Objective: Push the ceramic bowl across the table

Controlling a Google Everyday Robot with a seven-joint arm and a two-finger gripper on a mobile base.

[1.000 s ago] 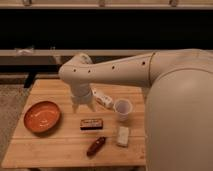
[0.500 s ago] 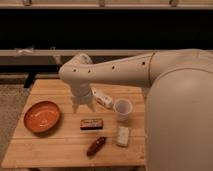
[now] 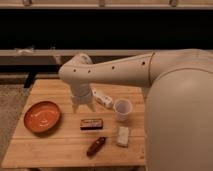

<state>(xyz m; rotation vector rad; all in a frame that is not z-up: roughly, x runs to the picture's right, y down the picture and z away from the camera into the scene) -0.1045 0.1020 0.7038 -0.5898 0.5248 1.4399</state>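
At the left of the frame, we locate the ceramic bowl (image 3: 42, 116): wide, shallow, orange, with a darker rim. It sits upright on the table (image 3: 55, 147), near the table's left edge and about midway between the far and near edges.

At centre frame, the gripper (image 3: 83, 106) points downward over the table top, at the end of a thick white arm (image 3: 115, 72) that enters from the right. The gripper stands to the right of the bowl and apart from it; we see bare wood between the two. We cannot tell how far the gripper is open, but it grips nothing.

Other items on the table, by position:
- A white packet (image 3: 104, 98) lies just right of the gripper, tilted.
- A small translucent cup (image 3: 123, 109) stands upright right of the packet.
- A dark rectangular bar (image 3: 91, 123) lies flat directly below the gripper in the frame.
- A pale block (image 3: 123, 136) lies below the cup.
- A brown oblong item (image 3: 96, 146) lies near the lower edge, set diagonally.

The robot's white body (image 3: 180, 115) fills the right side of the frame and hides the table's right end.
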